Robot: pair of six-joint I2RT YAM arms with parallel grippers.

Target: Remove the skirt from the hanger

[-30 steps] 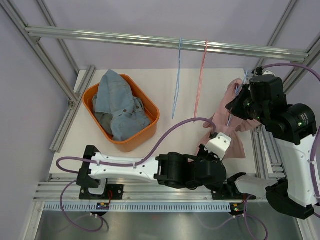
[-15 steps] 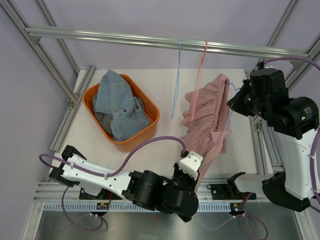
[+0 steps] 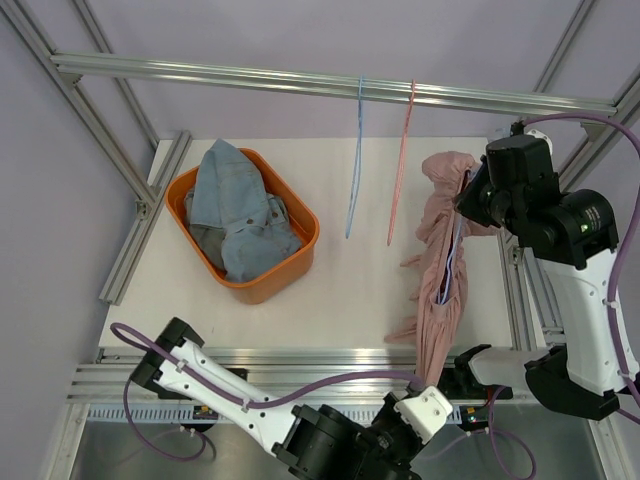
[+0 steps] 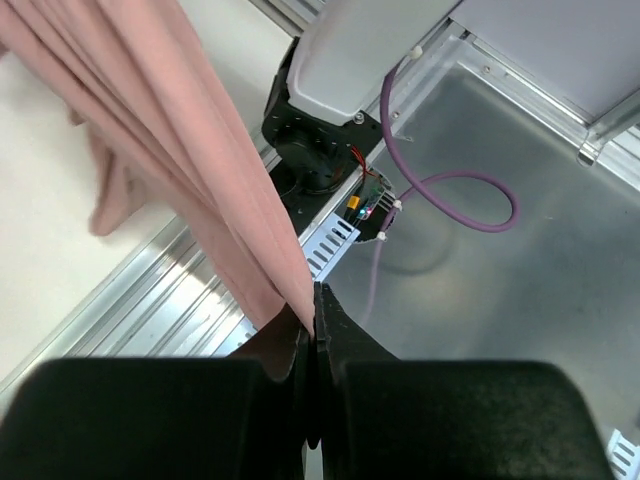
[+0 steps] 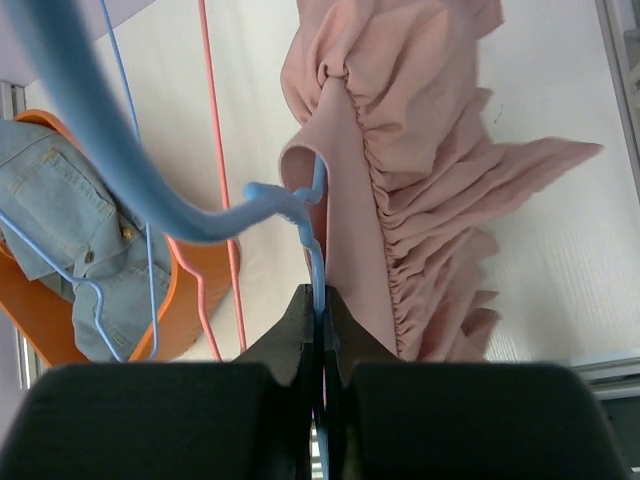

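Observation:
A pink skirt [image 3: 440, 260] hangs stretched from a blue hanger [image 3: 457, 235] down toward the table's near edge. My right gripper [image 3: 478, 192] is shut on the blue hanger [image 5: 318, 262] just below its hook, with the gathered skirt [image 5: 400, 150] beside the fingers. My left gripper [image 3: 425, 392] is shut on the skirt's hem [image 4: 270, 270] and holds the cloth taut over the near rail.
An orange basket [image 3: 300, 255] with denim clothes [image 3: 235, 215] stands at the left. A blue hanger [image 3: 355, 160] and a pink hanger [image 3: 400, 165] hang from the overhead rail [image 3: 300, 80]. The right arm's base [image 4: 330, 110] sits by the skirt's lower end.
My left gripper has pulled the skirt's hem toward the near edge, stretching the skirt long and narrow. The right gripper has held the hanger almost still.

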